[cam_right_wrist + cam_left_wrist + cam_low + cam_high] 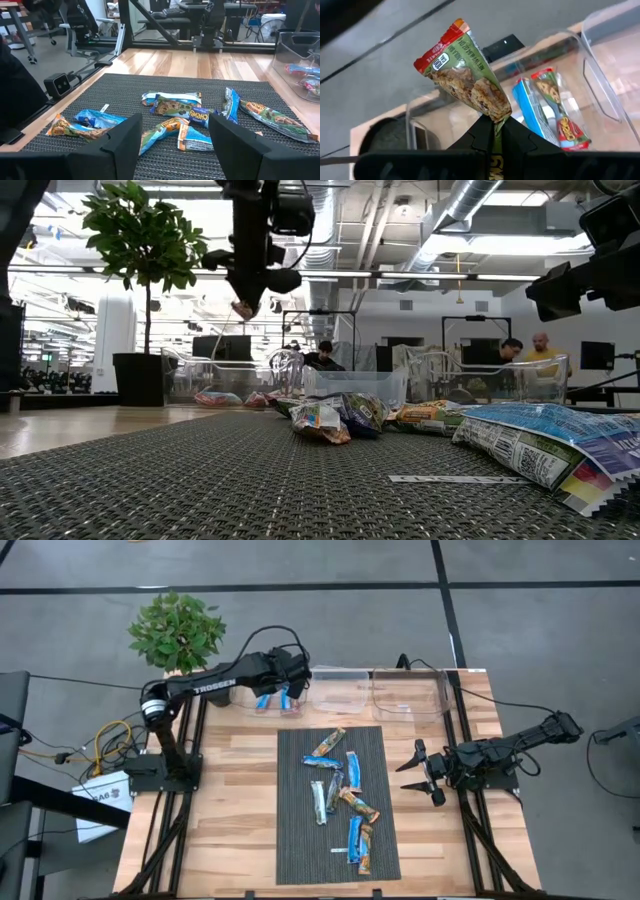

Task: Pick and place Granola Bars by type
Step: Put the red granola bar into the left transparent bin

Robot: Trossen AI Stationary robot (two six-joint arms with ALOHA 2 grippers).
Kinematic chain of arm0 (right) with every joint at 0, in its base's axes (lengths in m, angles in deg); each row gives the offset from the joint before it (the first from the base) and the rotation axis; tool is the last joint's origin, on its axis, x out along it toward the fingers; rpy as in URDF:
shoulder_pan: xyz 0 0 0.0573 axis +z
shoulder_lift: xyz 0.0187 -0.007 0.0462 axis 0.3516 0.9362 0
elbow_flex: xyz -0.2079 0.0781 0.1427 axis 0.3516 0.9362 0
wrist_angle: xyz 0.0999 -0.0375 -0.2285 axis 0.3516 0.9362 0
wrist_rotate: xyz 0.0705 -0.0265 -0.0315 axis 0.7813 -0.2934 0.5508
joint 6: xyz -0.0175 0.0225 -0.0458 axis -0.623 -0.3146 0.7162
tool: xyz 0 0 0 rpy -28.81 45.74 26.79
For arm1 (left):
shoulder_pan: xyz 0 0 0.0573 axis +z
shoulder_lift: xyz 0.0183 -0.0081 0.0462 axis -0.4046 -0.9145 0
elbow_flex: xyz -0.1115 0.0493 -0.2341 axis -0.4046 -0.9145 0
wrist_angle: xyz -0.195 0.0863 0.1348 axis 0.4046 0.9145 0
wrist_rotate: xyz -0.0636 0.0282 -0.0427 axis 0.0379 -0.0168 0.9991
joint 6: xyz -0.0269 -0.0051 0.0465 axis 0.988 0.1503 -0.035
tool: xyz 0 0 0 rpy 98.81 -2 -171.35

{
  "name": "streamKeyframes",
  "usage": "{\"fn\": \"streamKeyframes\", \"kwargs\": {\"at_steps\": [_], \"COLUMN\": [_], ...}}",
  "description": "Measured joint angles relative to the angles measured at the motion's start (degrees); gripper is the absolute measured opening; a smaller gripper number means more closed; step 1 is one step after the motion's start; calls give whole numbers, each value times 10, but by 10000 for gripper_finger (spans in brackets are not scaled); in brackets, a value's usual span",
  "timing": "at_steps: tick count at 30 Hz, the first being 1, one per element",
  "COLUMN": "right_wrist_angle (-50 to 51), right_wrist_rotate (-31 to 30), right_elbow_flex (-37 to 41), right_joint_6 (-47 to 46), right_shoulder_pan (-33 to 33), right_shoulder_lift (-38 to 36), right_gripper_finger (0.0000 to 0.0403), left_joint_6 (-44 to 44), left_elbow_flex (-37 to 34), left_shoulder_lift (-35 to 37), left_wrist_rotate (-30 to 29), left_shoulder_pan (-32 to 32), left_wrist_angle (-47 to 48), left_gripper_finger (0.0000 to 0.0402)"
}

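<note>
My left gripper [292, 683] [495, 131] hangs over the far left clear bin [600, 75], shut on a granola bar [465, 75] with a red and green wrapper. In the low view this gripper [245, 300] is high above the table. Inside the bin lie a blue bar [530, 112] and a red-green bar [559, 117]. Several more bars [340, 795] [175, 112], blue and orange-brown, lie scattered flat on the dark mat [292, 830]. My right gripper [420, 772] [175, 135] waits open at the mat's right edge, touching nothing. My left gripper pinches the red-green bar by its middle between its two fingers. The bar is lifted clear and sticks out beyond the fingertips, its red end [442, 42] pointing away, above the bin.
Two more clear bins [410, 692] stand along the far edge to the right of the first. A potted plant [176, 630] stands at the far left corner. A thin white strip [440, 478] lies on the mat near its front. Bare wood shows on both sides of the mat.
</note>
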Motion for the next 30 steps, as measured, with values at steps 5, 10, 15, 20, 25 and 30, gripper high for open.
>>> {"fn": "streamKeyframes", "kwargs": {"at_steps": [5, 10, 15, 20, 25, 30], "right_wrist_angle": [1, 1, 1, 1, 1, 1], "right_wrist_rotate": [0, 0, 0, 0, 0, 0], "right_elbow_flex": [0, 0, 0, 0, 0, 0], "right_joint_6": [0, 0, 0, 0, 0, 0], "right_shoulder_pan": [0, 0, 0, 0, 0, 0], "right_shoulder_lift": [0, 0, 0, 0, 0, 0], "right_gripper_finger": [221, 221, 221, 221, 221, 221], "left_joint_6": [0, -2, -12, -12, -12, -15], "left_elbow_flex": [0, 0, 0, -24, -75, -121], "left_shoulder_lift": [-17, -45, -64, -63, -62, -61], "left_wrist_rotate": [35, 78, 91, 114, 146, 140], "left_shoulder_pan": [20, 35, 37, 39, 39, 44], "left_wrist_angle": [-2, 3, 3, -35, -63, -97], "left_gripper_finger": [19, 19, 19, 19, 19, 19]}}
